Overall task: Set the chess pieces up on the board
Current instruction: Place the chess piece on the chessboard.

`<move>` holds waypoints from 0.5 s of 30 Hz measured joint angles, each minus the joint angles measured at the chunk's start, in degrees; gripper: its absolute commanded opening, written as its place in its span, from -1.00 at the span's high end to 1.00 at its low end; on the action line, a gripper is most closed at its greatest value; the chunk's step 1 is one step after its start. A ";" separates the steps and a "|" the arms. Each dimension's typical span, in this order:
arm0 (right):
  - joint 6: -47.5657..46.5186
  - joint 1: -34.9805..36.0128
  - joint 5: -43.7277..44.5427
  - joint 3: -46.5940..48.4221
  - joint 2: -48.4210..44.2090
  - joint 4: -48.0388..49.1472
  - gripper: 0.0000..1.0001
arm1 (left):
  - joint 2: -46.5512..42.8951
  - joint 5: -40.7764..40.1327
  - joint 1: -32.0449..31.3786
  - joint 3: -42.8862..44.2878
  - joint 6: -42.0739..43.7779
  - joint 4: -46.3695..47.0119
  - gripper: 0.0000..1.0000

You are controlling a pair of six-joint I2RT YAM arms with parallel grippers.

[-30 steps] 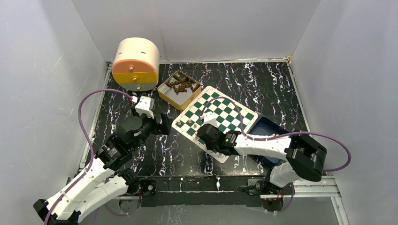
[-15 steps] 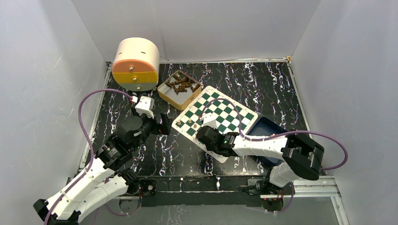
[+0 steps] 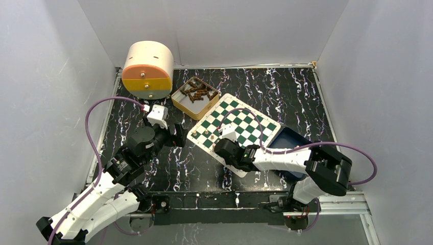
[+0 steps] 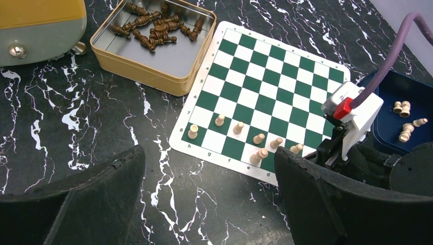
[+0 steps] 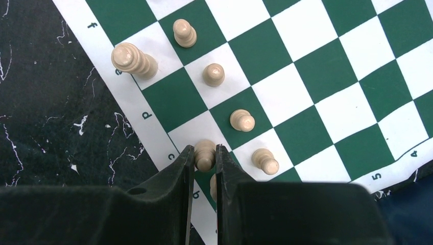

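Note:
The green and white board (image 3: pixel 244 121) lies at mid table, turned at an angle. Several tan chess pieces (image 4: pixel 219 120) stand in its near rows. My right gripper (image 5: pixel 205 153) is low over the board's near edge (image 5: pixel 327 66), shut on a tan piece (image 5: pixel 205 149) that stands by the letter c. Another tan piece (image 5: pixel 213 187) shows partly under its right finger. In the top view the right wrist (image 3: pixel 228 147) hides the held piece. My left gripper (image 4: pixel 208 168) is open and empty above the dark table, left of the board (image 4: pixel 265 76).
A yellow tin (image 3: pixel 195 98) of dark brown pieces stands behind the board's left corner. A round cream and orange box (image 3: pixel 148 69) is at the back left. A dark blue tray (image 3: pixel 292 141) right of the board holds loose tan pieces (image 4: pixel 403 107).
My right gripper has shifted slightly along the board's near edge with the piece between its fingers. The left arm has not moved.

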 measured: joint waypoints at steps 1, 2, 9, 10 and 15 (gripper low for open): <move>0.04 0.00 0.00 -0.17 0.00 0.17 0.53 | 0.00 0.04 0.00 0.00 -0.04 0.00 -0.86; 0.13 0.00 -0.02 -0.24 0.00 0.22 0.53 | 0.00 0.11 0.00 0.00 -0.09 -0.02 -0.86; 0.17 0.00 -0.07 -0.44 0.26 1.11 0.53 | 0.00 0.15 0.00 0.00 -0.26 0.00 -0.86; 0.17 0.00 -0.09 -0.44 0.42 1.33 0.53 | 0.00 0.15 0.00 0.00 -0.33 -0.02 -0.86; 0.17 0.09 -0.09 -0.44 0.83 1.68 0.52 | -0.04 0.15 0.00 0.00 -0.35 -0.02 -0.86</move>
